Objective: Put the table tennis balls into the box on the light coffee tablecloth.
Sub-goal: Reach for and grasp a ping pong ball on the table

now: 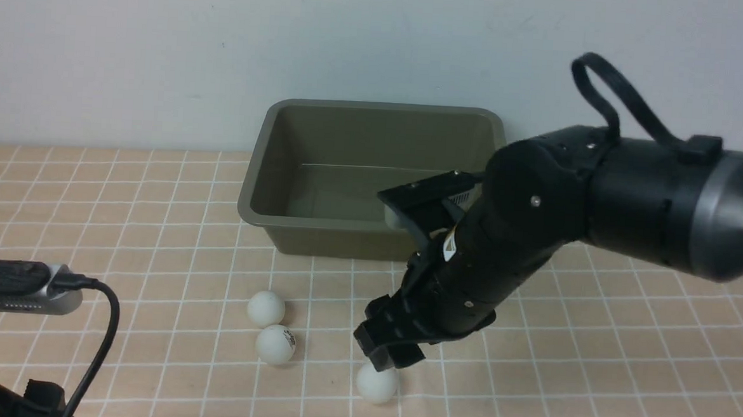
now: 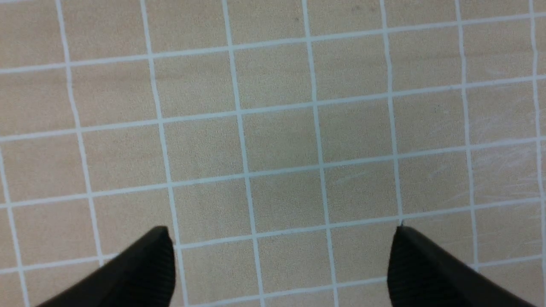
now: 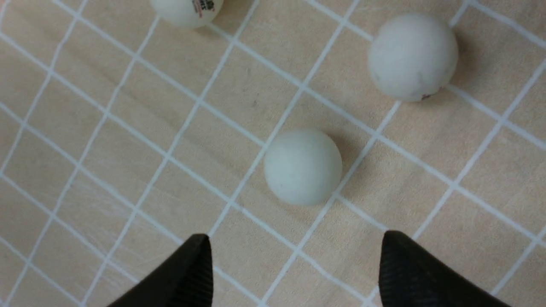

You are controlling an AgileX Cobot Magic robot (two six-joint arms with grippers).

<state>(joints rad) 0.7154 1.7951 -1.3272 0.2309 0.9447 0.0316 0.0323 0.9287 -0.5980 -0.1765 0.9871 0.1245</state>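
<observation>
The olive-green box (image 1: 319, 234) stands at the back of the light coffee tablecloth (image 1: 593, 347); its visible floor is bare and my right arm hides its right front corner. In the front view three white table tennis balls lie in front of it: one plain (image 1: 266, 308), one with a dark print (image 1: 275, 344) and one (image 1: 377, 383) just below my right gripper (image 1: 392, 357). The right wrist view shows the right gripper (image 3: 294, 241) open, with a ball (image 3: 303, 167) on the cloth just ahead of its tips, another (image 3: 413, 56) farther off and the printed one (image 3: 186, 10) at the edge. My left gripper (image 2: 281, 230) is open over bare cloth.
A white wall rises directly behind the box. My left arm's wrist camera (image 1: 17, 286) and its black cable (image 1: 107, 328) sit at the near left edge. The right arm (image 1: 601, 189) reaches in from the right across the box's front.
</observation>
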